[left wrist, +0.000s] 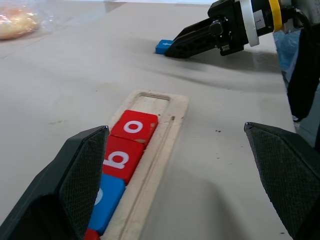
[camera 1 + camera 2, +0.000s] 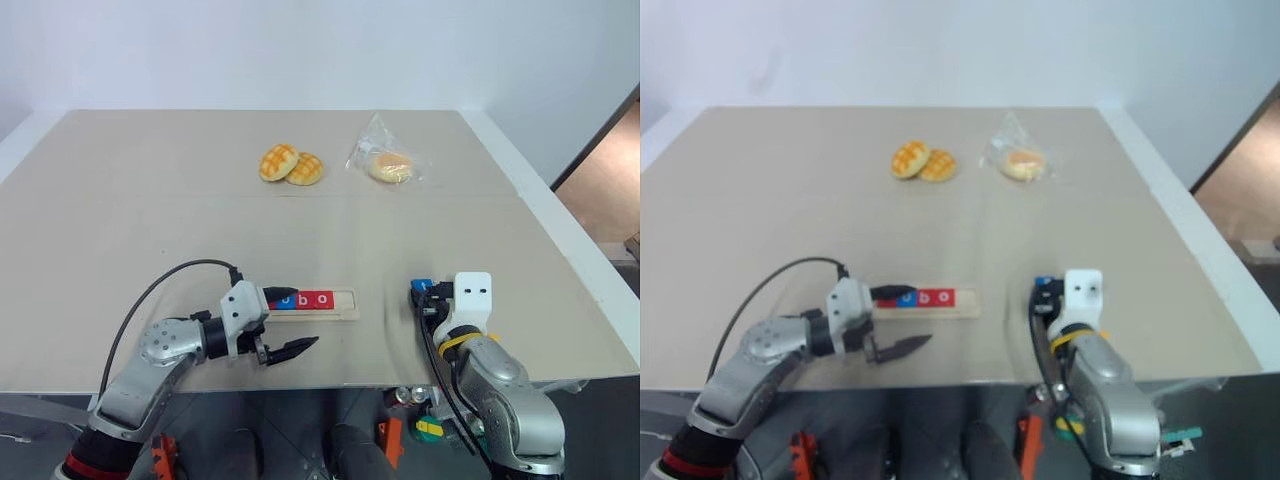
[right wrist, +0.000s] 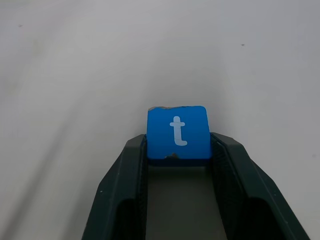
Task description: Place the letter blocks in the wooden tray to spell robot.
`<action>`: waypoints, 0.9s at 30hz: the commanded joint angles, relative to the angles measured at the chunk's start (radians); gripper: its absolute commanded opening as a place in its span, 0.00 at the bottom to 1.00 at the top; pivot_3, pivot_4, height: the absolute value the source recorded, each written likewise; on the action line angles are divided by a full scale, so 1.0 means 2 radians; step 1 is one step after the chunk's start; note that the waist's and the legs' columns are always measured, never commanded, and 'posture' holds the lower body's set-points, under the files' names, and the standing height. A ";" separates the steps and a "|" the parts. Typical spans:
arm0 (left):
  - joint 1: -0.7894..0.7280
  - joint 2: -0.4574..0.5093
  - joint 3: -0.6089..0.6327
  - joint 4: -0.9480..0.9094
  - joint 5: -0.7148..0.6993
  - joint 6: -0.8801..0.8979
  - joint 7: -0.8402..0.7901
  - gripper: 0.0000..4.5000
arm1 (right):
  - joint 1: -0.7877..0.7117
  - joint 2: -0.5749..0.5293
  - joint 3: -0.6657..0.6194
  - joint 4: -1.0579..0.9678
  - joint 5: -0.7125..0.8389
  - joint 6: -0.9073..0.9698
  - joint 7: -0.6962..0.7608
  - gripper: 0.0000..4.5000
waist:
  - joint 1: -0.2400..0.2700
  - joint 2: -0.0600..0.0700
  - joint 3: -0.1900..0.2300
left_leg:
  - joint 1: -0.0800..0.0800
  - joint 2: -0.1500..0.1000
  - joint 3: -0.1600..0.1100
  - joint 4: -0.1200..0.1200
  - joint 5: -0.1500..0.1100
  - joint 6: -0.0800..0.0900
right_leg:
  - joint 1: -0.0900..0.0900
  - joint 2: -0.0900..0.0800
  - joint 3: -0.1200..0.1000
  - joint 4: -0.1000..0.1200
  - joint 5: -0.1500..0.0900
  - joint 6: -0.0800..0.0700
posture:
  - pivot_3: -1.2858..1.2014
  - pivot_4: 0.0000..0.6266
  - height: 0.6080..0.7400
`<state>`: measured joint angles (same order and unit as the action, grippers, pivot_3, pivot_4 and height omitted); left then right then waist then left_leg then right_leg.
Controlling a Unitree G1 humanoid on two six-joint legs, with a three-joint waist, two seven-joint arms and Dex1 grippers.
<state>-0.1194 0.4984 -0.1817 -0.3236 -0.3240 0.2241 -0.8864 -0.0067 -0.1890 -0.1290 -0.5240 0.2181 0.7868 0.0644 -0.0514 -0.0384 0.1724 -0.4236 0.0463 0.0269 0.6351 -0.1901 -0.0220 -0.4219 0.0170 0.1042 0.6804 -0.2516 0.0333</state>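
The left pincer (image 2: 290, 322), spread wide, hides the tray's (image 2: 347, 300) left end near the table's (image 2: 150, 220) front edge, while the right pincer (image 3: 177, 150) clamps the t block (image 3: 177, 132) between its fingertips.

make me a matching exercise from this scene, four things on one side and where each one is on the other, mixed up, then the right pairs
Things:
1. blue t block
2. red b block
3. bagged bun
4. left gripper

Places or states:
A. open, hovering at the near end of the wooden tray
B. in the tray's groove, between a red o and a blue block
C. between the right gripper's fingers, on the table right of the tray
D. far side of the table, right of two bare buns

Pairs: 1-C, 2-B, 3-D, 4-A
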 commanded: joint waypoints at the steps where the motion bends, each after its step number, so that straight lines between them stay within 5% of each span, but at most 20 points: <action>1: -0.004 0.006 0.002 -0.006 -0.001 -0.003 -0.006 1.00 | -0.013 0.012 0.007 -0.046 0.017 0.034 -0.005 0.27 | 0.000 0.000 0.000 | 0.000 0.000 0.000 0.000 0.000 0.000 | 0.000 0.000 0.000 0.000 0.000 0.000 | 0.52 0.24 1.00; 18: -0.004 0.009 0.003 -0.002 0.002 -0.004 -0.013 1.00 | -0.034 0.043 0.062 -0.091 0.031 0.127 -0.018 0.27 | 0.000 0.000 0.000 | 0.000 0.000 0.000 0.000 0.000 0.000 | 0.000 0.000 0.000 0.000 -0.001 0.000 | 0.52 0.24 1.00; 20: -0.003 0.009 0.002 -0.003 0.001 -0.004 -0.012 1.00 | -0.033 0.045 0.058 -0.095 0.033 0.125 -0.018 0.50 | 0.000 0.000 0.000 | 0.000 0.000 0.000 0.000 0.000 0.000 | 0.000 0.000 0.000 0.000 -0.001 0.000 | 0.52 0.24 1.00; 26: -0.003 0.009 0.002 0.000 0.002 -0.005 -0.011 1.00 | -0.073 -0.006 0.019 -0.132 0.055 0.153 0.019 0.97 | 0.000 0.000 0.000 | -0.001 0.000 0.000 0.000 0.000 0.000 | 0.000 -0.001 0.000 0.000 0.000 0.000 | 0.52 0.24 1.00; 27: -0.004 0.009 0.002 0.000 0.003 -0.005 -0.010 1.00 | -0.086 -0.022 0.009 -0.129 0.065 0.159 0.035 0.99 | 0.000 0.000 0.000 | -0.001 0.000 0.000 0.000 0.000 0.000 | 0.000 -0.001 0.000 0.000 0.000 0.000 | 0.52 0.24 1.00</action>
<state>-0.1220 0.5162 -0.1833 -0.3111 -0.3161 0.2241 -0.9078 -0.1462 -0.2064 -0.0718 -0.7392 0.3131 1.0905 0.0920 -0.0512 -0.0383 0.1725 -0.4246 0.0456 0.0268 0.6351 -0.1901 -0.0221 -0.4225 0.0157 0.1039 0.6802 -0.2524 0.0339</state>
